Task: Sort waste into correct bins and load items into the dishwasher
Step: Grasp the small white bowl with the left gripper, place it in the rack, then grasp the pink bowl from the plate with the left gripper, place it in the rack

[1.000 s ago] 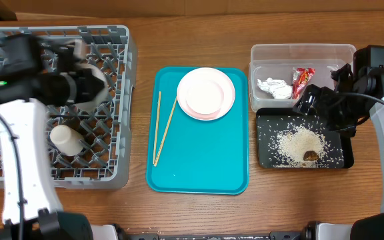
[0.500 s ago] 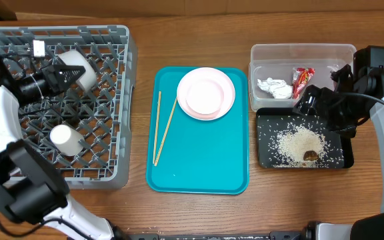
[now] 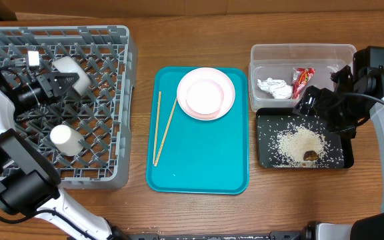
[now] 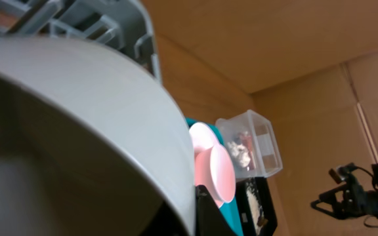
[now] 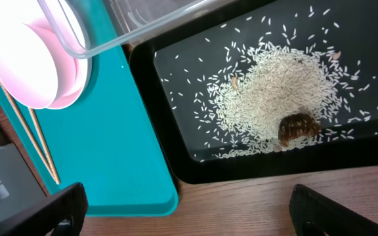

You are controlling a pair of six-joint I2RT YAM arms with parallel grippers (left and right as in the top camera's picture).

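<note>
My left gripper (image 3: 57, 84) is shut on the white bowl (image 3: 70, 68) and holds it tilted over the back left of the grey dish rack (image 3: 124, 100). The bowl (image 4: 77, 118) fills the left half of the left wrist view. A small white cup (image 3: 65, 139) stands in the rack. The white plate (image 3: 227, 100) with the pink-sided bowl (image 3: 204, 95) on it and two chopsticks (image 3: 163, 128) lie on the teal tray (image 3: 205, 160). My right gripper (image 3: 329, 110) is open and empty above the black tray (image 3: 265, 157), which holds rice (image 5: 287, 85) and a brown lump (image 5: 298, 126).
The clear tub (image 3: 302, 52) behind the black tray holds the white napkin (image 3: 274, 87) and the red-and-white wrapper (image 3: 302, 80). Bare wooden table shows in front of both trays. A cardboard wall stands behind the table.
My left arm has swung to the left and carried the bowl toward the back left of the rack. The right arm has not moved.
</note>
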